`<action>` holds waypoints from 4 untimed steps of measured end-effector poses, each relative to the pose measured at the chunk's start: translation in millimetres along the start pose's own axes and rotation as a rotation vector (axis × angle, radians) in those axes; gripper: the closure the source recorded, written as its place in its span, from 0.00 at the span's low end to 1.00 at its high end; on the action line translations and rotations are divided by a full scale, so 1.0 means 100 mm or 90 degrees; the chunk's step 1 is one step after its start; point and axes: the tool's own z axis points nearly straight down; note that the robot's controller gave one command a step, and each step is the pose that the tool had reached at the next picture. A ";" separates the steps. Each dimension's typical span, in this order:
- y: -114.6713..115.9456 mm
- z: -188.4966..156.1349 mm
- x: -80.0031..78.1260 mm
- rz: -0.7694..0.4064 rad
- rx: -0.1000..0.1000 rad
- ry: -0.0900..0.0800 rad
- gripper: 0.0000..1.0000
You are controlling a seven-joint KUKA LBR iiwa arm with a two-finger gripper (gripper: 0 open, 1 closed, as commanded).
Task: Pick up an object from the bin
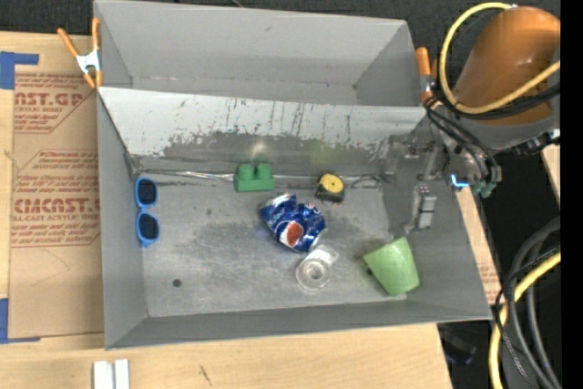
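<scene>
My end effector (424, 212) sits at the right side of the bin (209, 264), just above the green cup (393, 267) at lower right. Open or closed, I cannot tell. A crushed blue can (291, 224) lies mid-frame.

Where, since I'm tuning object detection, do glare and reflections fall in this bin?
Camera view: a pale, streaked sheen lies along the bin's back wall; the clear cup glints on the floor; the crushed blue can carries small highlights; the arm's orange cover shines on top.
</scene>
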 end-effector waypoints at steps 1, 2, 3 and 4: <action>-0.30 0.45 0.77 -0.021 -0.001 0.007 0.00; -0.43 1.33 0.69 -0.064 -0.002 0.005 0.00; -0.43 1.29 0.67 -0.065 0.000 0.001 1.00; -0.16 -0.37 0.32 -0.076 0.001 -0.006 1.00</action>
